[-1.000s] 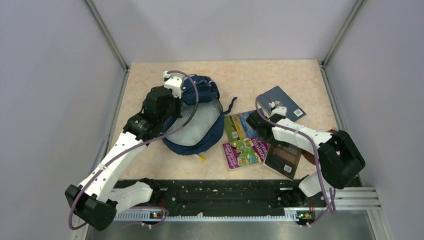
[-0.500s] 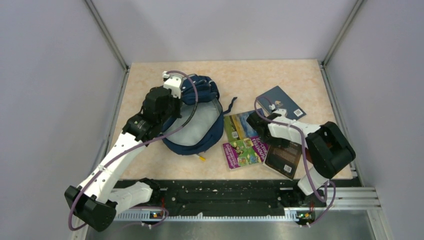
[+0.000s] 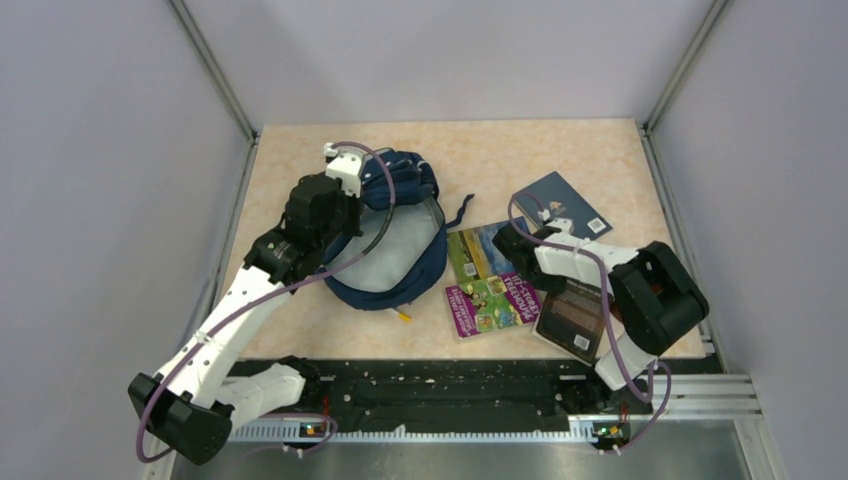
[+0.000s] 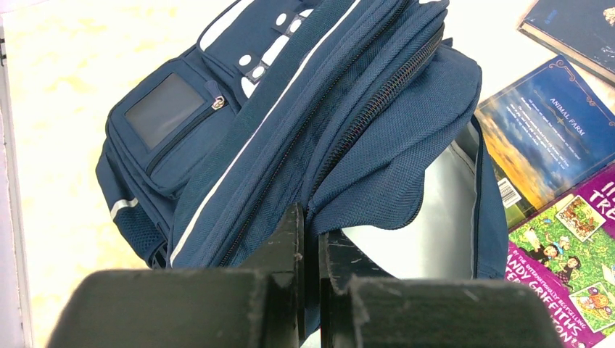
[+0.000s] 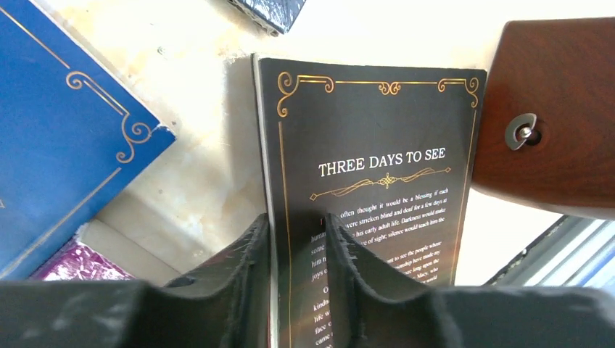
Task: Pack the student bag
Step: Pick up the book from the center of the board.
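The student bag point(image 3: 395, 268), navy with a light grey lining, lies open at the left centre of the table. In the left wrist view the student bag point(image 4: 275, 109) shows its zip and white stripes. My left gripper point(image 4: 310, 232) is shut on the edge of its top flap and holds the flap up off the opening. My right gripper point(image 5: 297, 232) is still closing on the edge of a black book point(image 5: 377, 130) titled "Three Days to See". That black book point(image 3: 572, 320) lies at the near right, partly under the right arm.
Beside the bag lie an "Animal Farm" book point(image 3: 475, 250) and a purple picture book point(image 3: 490, 300). A navy book point(image 3: 565, 200) lies farther back. A brown wooden object point(image 5: 558, 109) touches the black book's right side. A blue book point(image 5: 65, 138) lies left of it.
The right arm folded in over the black book and its jaws have nearly closed from wide open at the book's edge. The left gripper and the bag have not moved.
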Controlling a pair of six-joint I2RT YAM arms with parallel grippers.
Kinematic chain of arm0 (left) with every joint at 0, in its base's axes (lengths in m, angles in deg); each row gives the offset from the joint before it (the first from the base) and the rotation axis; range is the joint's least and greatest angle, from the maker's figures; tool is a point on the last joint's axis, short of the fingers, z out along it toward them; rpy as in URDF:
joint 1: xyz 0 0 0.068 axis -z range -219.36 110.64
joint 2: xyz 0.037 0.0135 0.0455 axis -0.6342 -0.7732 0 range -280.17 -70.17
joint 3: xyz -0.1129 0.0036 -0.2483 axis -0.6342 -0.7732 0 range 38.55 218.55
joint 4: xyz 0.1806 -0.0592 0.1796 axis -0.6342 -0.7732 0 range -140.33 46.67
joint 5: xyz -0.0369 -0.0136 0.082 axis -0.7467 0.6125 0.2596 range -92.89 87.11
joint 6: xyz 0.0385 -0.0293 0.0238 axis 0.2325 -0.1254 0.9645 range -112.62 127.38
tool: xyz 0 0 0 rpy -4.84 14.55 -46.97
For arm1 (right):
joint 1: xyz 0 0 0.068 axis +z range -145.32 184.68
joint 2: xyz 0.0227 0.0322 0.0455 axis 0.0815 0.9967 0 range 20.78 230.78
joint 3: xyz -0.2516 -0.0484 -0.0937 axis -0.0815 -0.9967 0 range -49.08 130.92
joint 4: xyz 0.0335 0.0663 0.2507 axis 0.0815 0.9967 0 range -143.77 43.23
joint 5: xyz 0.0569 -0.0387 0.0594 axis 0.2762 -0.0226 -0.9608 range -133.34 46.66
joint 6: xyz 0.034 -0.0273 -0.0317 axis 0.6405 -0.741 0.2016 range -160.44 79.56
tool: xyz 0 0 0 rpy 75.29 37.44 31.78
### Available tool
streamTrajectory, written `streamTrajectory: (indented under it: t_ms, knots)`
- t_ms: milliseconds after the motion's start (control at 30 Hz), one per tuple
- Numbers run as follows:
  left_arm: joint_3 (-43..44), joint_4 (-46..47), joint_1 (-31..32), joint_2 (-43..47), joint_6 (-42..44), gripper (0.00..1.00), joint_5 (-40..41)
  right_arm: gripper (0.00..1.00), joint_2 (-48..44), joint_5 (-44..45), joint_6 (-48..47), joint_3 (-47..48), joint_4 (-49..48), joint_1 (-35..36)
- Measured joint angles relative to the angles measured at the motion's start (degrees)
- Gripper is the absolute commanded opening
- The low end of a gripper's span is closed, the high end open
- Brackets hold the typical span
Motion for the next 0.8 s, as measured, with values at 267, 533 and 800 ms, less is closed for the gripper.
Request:
streamTrajectory:
  t_ms: [267,533,800]
  knots:
    - [-0.33,0.04,0.00,0.37,0.02,0.00,0.20,0.00,-6.19,0.31,-0.66,0.04,4.07,-0.07]
    - [-0.42,0.11,0.00,0.39,0.02,0.00,0.26,0.00,-19.71,-3.17,-3.72,2.97,5.97,-0.22]
    - [-0.46,0.44,0.00,0.39,0.04,0.00,0.48,0.00,-33.14,-12.85,-16.44,9.27,-0.31,-0.24]
